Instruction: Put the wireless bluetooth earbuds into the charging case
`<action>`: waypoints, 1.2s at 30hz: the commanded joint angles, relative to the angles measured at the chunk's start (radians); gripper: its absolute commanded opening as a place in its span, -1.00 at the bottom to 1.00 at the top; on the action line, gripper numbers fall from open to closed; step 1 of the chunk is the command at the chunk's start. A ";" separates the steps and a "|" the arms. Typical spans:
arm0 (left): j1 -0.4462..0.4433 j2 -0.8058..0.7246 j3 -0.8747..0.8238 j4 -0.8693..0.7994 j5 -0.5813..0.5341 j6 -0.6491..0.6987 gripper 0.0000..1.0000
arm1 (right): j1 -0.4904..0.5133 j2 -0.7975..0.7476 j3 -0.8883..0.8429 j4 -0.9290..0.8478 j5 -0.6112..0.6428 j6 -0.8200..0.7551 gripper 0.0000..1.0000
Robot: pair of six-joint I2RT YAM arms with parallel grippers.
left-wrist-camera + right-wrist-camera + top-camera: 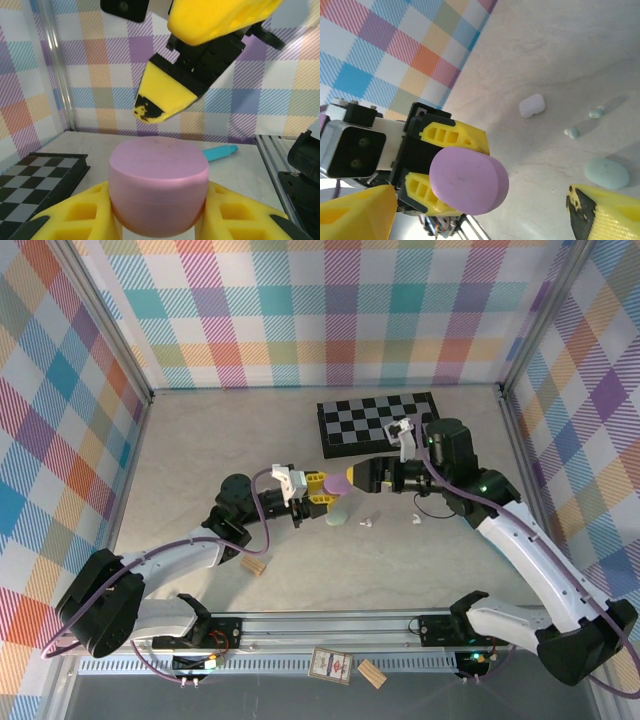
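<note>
Left gripper [322, 492] clamps a purple charging case [158, 192] while the right gripper [362, 480], jaws spread wide, faces it closely, with what look like two pale green earbuds [571, 132] on the bench [560, 50] beyond it.

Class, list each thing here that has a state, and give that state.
purple case: lid shut, held off the table
left gripper: shut on the purple case
right gripper: open, empty
green case: shut, on the table
green earbuds: loose on the table
</note>
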 commanded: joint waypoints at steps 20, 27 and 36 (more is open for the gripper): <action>-0.024 0.017 0.020 0.152 -0.044 -0.052 -0.36 | 0.028 0.101 -0.241 0.762 -0.264 0.621 -0.23; -0.026 -0.003 0.007 0.118 -0.055 -0.032 -0.25 | 0.028 0.070 -0.242 0.686 -0.212 0.567 -0.58; -0.026 -0.110 -0.043 -0.098 -0.145 0.081 0.81 | -0.028 0.025 -0.229 0.391 0.008 0.352 -0.65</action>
